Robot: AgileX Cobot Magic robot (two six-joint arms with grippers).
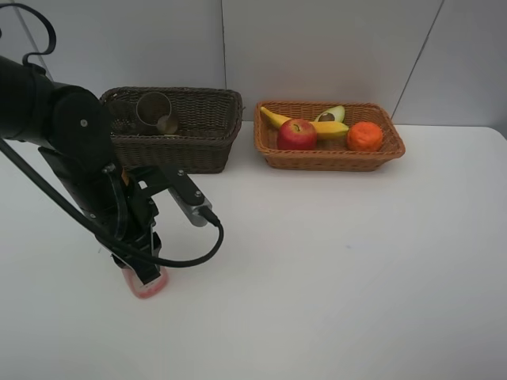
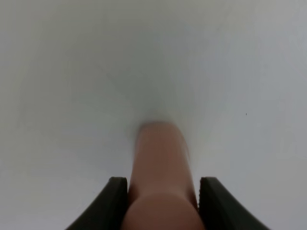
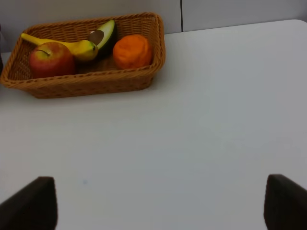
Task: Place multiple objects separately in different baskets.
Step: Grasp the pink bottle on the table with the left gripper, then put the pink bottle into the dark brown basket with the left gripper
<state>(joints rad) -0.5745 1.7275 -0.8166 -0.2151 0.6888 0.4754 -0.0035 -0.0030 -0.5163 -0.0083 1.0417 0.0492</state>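
Pink cup (image 1: 148,286) is standing upright on the white table (image 1: 341,261), well out in front of the dark brown basket (image 1: 207,136) and off toward its left end. The left gripper (image 1: 143,271) is down on it, and the left wrist view shows both dark fingers (image 2: 114,200) pressed against the cup's (image 2: 160,182) sides, so it's clamped on the cup. It's blurry up close, so I can't tell if the cup is lifted off the table at all.

Inside the dark brown basket there's another translucent cup (image 1: 156,112), tipped over. Just right of that basket sits the light tan basket (image 1: 380,154) with the banana (image 1: 317,127), red apple (image 1: 296,134), halved avocado (image 1: 332,115) and tangerine (image 1: 364,136) in it.

Right gripper (image 3: 158,203) hangs over bare table, fingers (image 3: 33,203) spread wide with nothing between them.
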